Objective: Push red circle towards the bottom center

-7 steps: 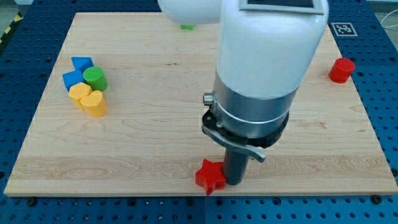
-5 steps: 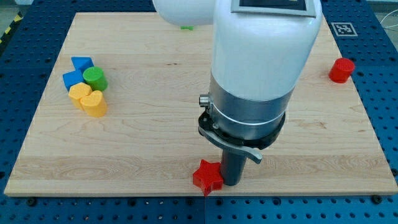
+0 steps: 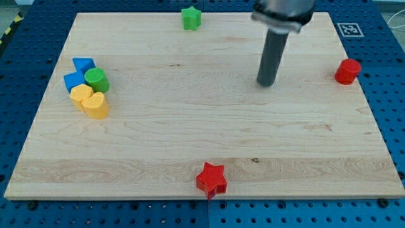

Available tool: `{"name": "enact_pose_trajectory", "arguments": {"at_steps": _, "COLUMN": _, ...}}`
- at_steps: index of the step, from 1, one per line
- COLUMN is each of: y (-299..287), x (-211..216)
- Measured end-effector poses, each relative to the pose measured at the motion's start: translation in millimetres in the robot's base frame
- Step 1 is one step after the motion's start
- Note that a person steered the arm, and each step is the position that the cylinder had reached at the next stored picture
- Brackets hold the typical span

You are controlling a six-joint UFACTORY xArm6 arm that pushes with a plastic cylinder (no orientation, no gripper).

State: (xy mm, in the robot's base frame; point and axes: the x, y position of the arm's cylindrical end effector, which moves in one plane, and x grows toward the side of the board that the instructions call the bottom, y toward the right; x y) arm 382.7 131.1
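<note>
Your tip point(image 3: 266, 83), no gripper fitted, sits well left of the red circle point(image 3: 347, 71): a misaligned push risks sliding it off the surface point(image 3: 158, 139).

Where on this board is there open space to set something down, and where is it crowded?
Bare wood spans the middle, between my tip and the red star, and the bottom corners. The left edge is crowded: blue blocks, green cylinder, yellow blocks.
</note>
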Motion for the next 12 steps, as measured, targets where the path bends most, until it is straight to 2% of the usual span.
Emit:
{"name": "enact_pose_trajectory", "arguments": {"at_steps": 1, "y": 55.5, "x": -62.4}}
{"name": "enact_pose_trajectory", "arguments": {"at_steps": 2, "y": 131.6, "x": -69.7}}
{"name": "enact_pose_trajectory", "arguments": {"at_steps": 3, "y": 190.3, "x": -29.4}}
{"name": "enact_pose_trajectory", "arguments": {"at_steps": 4, "y": 193.5, "x": 14.5}}
{"name": "enact_pose_trajectory", "arguments": {"at_steps": 9, "y": 32.3, "x": -22.9}}
{"name": "enact_pose_trajectory", "arguments": {"at_steps": 11, "y": -15.8, "x": -14.0}}
{"name": "enact_pose_trajectory", "arguments": {"at_steps": 12, "y": -39.4, "x": 4.5}}
